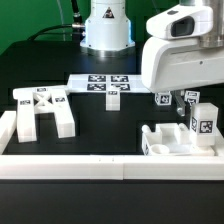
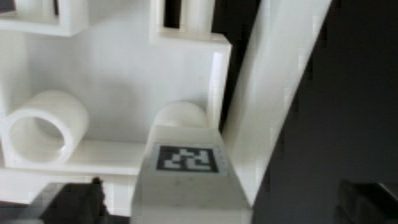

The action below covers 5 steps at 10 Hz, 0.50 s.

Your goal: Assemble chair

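The chair lies in parts. Its cross-braced frame (image 1: 40,110) rests flat at the exterior view's left. The seat block (image 1: 168,142) sits at the right, and a tagged leg (image 1: 203,122) stands upright on it. My gripper (image 1: 184,100) hangs open just above that block. In the wrist view the tagged leg (image 2: 189,165) rises between my dark fingers (image 2: 68,205), with a gap on each side, so nothing is gripped. Beside it the seat block (image 2: 107,70) shows a round hole (image 2: 45,128). A small tagged part (image 1: 162,98) sits behind the gripper.
The marker board (image 1: 104,85) lies flat in the middle, in front of the robot base (image 1: 105,30). A long white rail (image 1: 100,166) edges the black table along the front. Black table surface shows between the frame and the seat block.
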Motion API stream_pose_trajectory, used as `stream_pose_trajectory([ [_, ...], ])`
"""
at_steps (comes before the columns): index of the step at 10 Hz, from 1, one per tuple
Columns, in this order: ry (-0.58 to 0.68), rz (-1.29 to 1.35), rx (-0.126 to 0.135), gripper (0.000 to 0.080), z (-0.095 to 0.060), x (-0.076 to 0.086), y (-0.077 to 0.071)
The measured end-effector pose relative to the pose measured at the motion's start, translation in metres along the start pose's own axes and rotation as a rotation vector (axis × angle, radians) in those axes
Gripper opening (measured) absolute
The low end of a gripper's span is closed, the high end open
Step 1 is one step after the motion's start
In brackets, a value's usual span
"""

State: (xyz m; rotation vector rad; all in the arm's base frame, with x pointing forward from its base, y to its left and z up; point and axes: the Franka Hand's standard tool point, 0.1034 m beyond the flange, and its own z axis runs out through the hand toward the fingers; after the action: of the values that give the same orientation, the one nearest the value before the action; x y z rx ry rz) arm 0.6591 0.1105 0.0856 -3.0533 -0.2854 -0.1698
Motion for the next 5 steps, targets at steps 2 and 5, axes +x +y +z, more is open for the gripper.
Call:
stream_pose_trajectory([
  [2, 0.018, 0.005, -0.005, 0.0648, 0.0021, 0.0021, 0.0076],
  [5, 0.026, 0.009, -0.006, 0.0648, -0.0001, 0.0072, 0.0099],
])
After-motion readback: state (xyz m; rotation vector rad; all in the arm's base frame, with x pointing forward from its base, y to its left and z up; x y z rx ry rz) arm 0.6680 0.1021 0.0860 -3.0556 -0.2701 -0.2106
